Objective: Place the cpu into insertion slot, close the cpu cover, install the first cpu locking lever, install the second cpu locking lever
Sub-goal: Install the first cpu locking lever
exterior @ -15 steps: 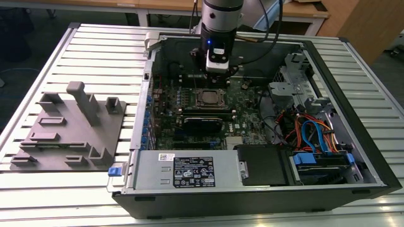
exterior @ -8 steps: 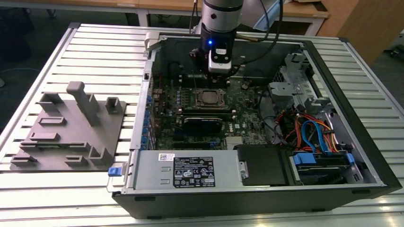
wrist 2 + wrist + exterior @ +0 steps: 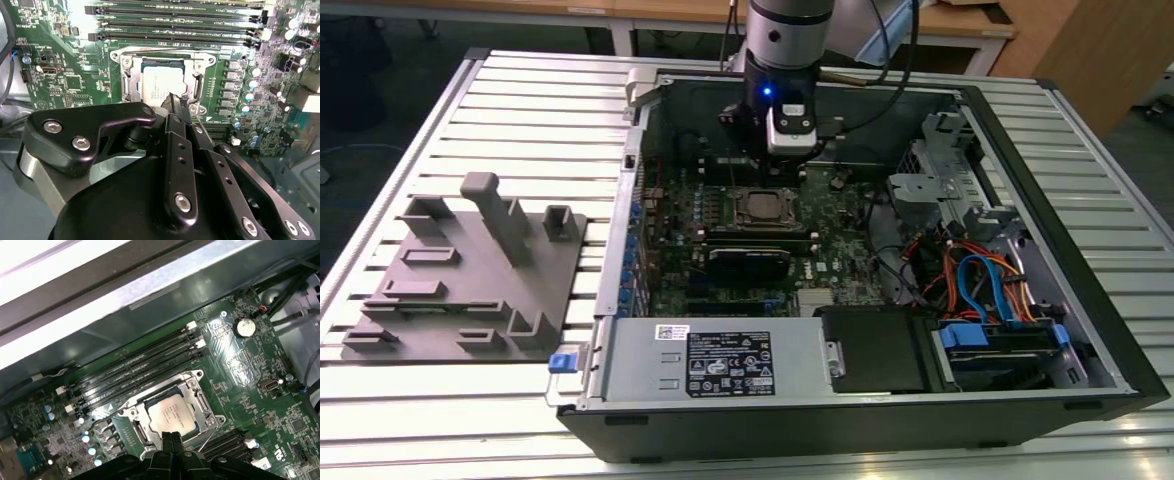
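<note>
The cpu (image 3: 171,416) (image 3: 161,86) lies flat in the insertion slot (image 3: 765,207) on the green board, its silvery top facing up. The cpu cover (image 3: 201,401) (image 3: 131,82) lies down around it as a metal frame, the chip showing through its window. A thin wire lever (image 3: 209,436) runs along one side of the socket and another (image 3: 111,412) stands up from its far left corner. My gripper (image 3: 170,439) (image 3: 173,101) (image 3: 790,152) hangs just above the socket's edge, its black fingers pressed together with nothing between them.
Long black memory slots (image 3: 135,370) (image 3: 175,22) run beside the socket. A black card (image 3: 750,262) sits on the board in front of it in the exterior view. The case walls (image 3: 1067,250), cables (image 3: 974,275) and drive cage (image 3: 941,160) close in on the exterior view's right. A grey fixture (image 3: 474,265) stands outside on the exterior view's left.
</note>
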Available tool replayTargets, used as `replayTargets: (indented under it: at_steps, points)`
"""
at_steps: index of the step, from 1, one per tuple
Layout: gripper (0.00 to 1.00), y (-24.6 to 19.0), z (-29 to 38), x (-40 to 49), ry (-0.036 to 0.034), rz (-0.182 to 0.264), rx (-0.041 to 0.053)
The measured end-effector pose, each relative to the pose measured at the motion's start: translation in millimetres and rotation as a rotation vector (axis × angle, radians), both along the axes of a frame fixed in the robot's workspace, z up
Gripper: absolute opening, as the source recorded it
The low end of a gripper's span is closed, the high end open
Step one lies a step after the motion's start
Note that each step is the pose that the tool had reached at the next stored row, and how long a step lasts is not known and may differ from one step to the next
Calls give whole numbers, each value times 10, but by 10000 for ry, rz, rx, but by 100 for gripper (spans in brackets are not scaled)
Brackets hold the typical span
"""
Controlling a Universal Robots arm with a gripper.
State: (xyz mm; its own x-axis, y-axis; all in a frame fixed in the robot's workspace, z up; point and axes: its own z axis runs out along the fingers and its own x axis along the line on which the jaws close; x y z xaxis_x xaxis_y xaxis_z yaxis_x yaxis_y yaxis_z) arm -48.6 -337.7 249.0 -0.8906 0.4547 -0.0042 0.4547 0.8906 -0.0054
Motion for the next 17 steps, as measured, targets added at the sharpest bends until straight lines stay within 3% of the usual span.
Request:
replayTargets:
  at_steps: [10,17]
  points:
    - [10,-6,0,-1,-7,807,0]
    - [10,-6,0,-2,-8,966,0]
